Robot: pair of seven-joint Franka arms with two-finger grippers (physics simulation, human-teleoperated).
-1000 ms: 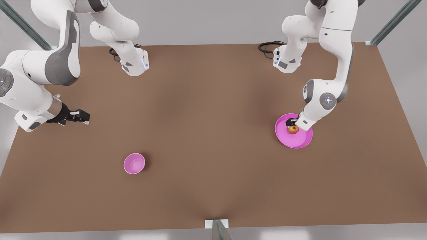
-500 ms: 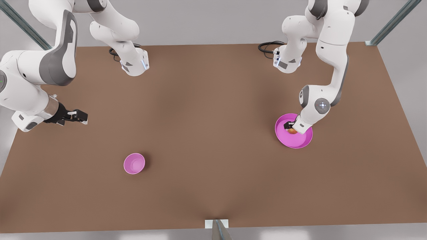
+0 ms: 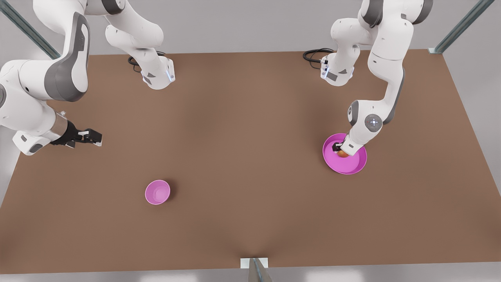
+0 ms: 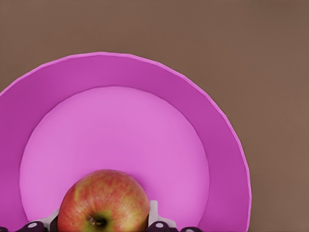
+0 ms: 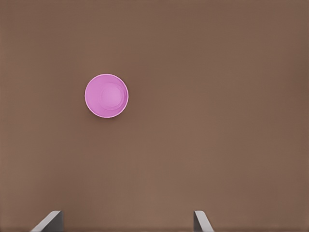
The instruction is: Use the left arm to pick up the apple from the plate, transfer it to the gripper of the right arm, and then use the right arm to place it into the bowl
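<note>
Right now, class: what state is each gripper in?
Left gripper: open around the small red-yellow apple on the magenta plate.
Right gripper: open, empty, waiting.

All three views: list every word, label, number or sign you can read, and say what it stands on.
None can be read.
The apple, plate and bowl carry no lettering.
The table is plain brown.
The arm at the plate has a small lit round mark on its joint, a light and no text.
The left gripper is at the apple; the right gripper waits open over the table.
</note>
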